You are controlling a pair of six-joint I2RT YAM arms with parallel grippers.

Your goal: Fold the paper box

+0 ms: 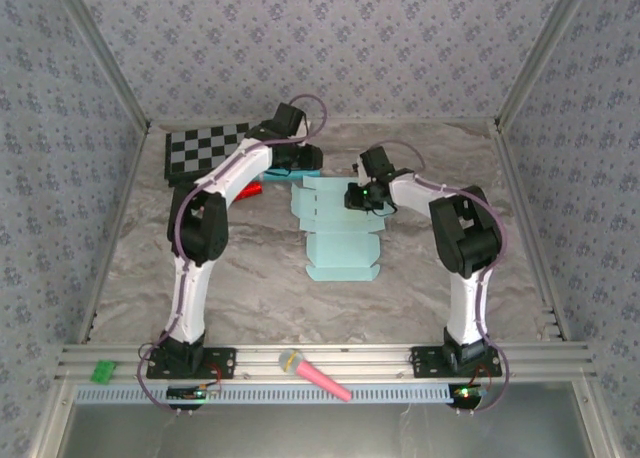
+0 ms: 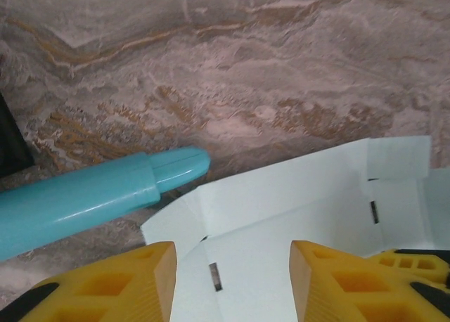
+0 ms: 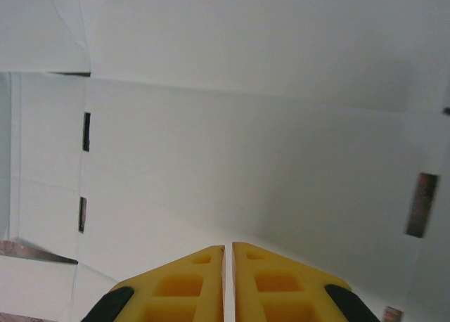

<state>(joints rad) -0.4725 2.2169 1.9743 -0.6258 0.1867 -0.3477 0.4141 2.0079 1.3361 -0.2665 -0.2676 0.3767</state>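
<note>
The paper box [image 1: 340,246] lies as a flat pale aqua die-cut sheet in the middle of the marble table [image 1: 250,278]. My left gripper [image 1: 303,168] hovers at the sheet's far left corner. In the left wrist view that gripper [image 2: 232,250] is open, with the sheet's flaps [image 2: 295,195] below it and nothing between its yellow fingers [image 2: 133,280]. My right gripper [image 1: 357,200] is over the sheet's far right part. In the right wrist view it [image 3: 228,246] is shut to a thin slit, and a ridge of the sheet [image 3: 246,139] rises to its tips.
A teal marker pen [image 2: 91,195] lies just left of the sheet's corner. A checkerboard [image 1: 205,143] sits at the back left, with a small red object [image 1: 250,190] near it. A pink toy microphone and a green piece [image 1: 103,371] rest on the front rail.
</note>
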